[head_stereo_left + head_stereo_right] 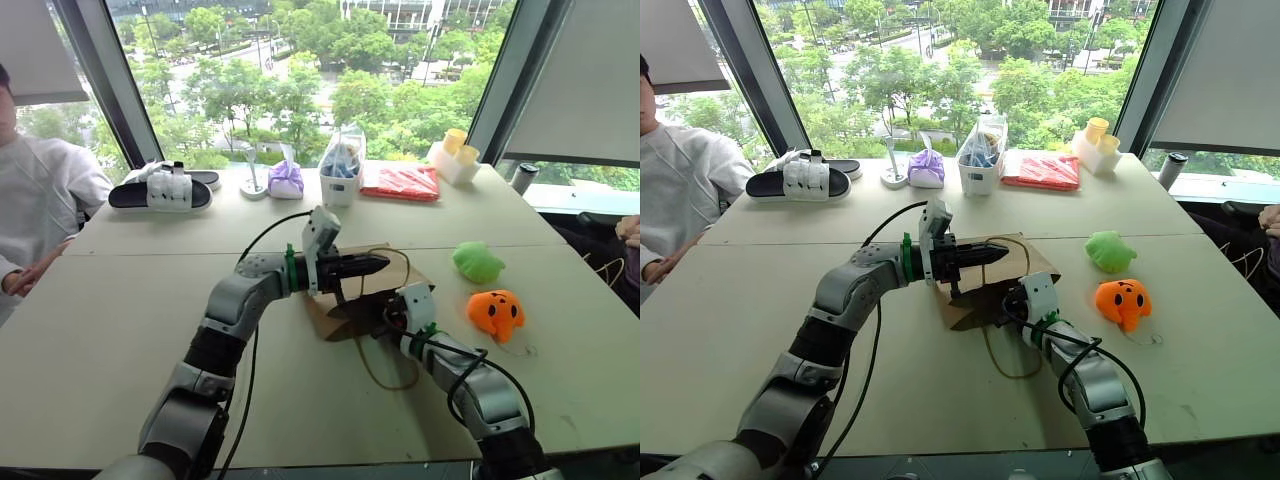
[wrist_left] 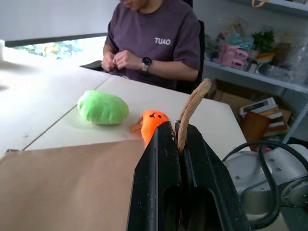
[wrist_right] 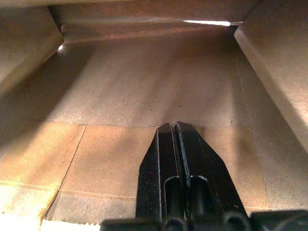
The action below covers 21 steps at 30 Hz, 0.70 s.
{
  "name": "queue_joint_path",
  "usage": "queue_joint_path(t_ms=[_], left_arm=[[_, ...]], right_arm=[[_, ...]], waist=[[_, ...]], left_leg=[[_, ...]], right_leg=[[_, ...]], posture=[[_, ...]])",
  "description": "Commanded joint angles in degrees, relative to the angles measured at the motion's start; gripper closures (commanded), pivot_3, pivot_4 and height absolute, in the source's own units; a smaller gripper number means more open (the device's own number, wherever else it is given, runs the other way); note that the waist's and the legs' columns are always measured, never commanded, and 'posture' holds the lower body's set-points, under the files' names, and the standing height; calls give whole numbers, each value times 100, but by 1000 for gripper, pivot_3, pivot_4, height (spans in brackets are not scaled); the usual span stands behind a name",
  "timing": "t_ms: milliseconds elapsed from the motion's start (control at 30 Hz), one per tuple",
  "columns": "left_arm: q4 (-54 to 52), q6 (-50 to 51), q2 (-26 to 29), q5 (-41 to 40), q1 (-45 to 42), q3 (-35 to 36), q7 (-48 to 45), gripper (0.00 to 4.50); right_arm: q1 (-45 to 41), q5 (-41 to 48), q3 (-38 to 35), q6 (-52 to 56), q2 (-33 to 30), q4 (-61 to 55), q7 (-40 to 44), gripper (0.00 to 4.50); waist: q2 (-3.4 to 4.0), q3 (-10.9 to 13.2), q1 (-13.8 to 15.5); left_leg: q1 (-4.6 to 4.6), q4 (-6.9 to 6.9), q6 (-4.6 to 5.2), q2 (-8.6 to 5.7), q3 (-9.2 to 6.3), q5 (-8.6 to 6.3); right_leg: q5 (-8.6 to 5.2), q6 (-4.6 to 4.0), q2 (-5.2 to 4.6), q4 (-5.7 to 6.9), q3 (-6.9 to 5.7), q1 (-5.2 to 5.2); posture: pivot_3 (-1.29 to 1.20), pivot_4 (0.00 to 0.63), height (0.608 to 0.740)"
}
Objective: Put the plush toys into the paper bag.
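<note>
The paper bag [image 1: 360, 290] lies on its side near the middle of the pale table [image 1: 120, 330], its mouth facing the robot. The left gripper [image 1: 372, 265] hovers level over the bag's upper edge with its two black fingers pressed together on a twine handle [image 2: 192, 108], which sticks up from between them in the left wrist view. The right gripper [image 3: 175, 126] reaches into the bag's mouth, its fingers pressed together and holding nothing, with brown paper walls all around them in the right wrist view. Both plush toys sit on the table to the right of the bag, apart from it: the green plush toy [image 1: 477, 262] farther from the robot, the orange plush toy [image 1: 496, 312] nearer, close beside each other. Along the far edge by the window rest a sandal [image 1: 165, 190], a purple pouch [image 1: 286, 180] and a red packet [image 1: 401, 182]
</note>
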Motion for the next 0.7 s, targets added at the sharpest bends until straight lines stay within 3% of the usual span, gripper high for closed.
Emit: queue_joint_path(t_ms=[33, 267, 467, 700], left_arm=[[-429, -97, -102, -185, -391, 126, -10, 4470], [-882, 348, -152, -688, -412, 204, -85, 4470], [-1458, 1147, -123, -1586, -224, 415, -102, 4470], [-1380, 1384, -145, -1843, -203, 625, 174, 4470]], right_arm=[[-49, -194, 165, 96, 168, 118, -11, 4500], [-35, -395, 239, 237, 471, 47, -34, 4500], [82, -476, 236, 279, 543, -25, 7, 4500], [112, -493, 147, 266, 528, -47, 36, 4500]], waist=[[-1, -1, -7], [1, -2, -35], [0, -2, -34], [0, -3, -27]], left_leg=[[3, 1, -1, 0, 1, 0], [12, -1, -1, 2, 2, 1], [13, 0, -2, 3, -1, 1], [14, 2, -3, 2, -1, 2]], right_leg=[[0, 0, 0, 3, 0, 1], [0, -1, 0, 19, 1, 0], [0, -1, 0, 24, 2, -2], [-1, -1, 0, 23, 2, -1]], posture=[[0, 150, 740], [0, 150, 740], [0, 150, 740], [0, 150, 740]])
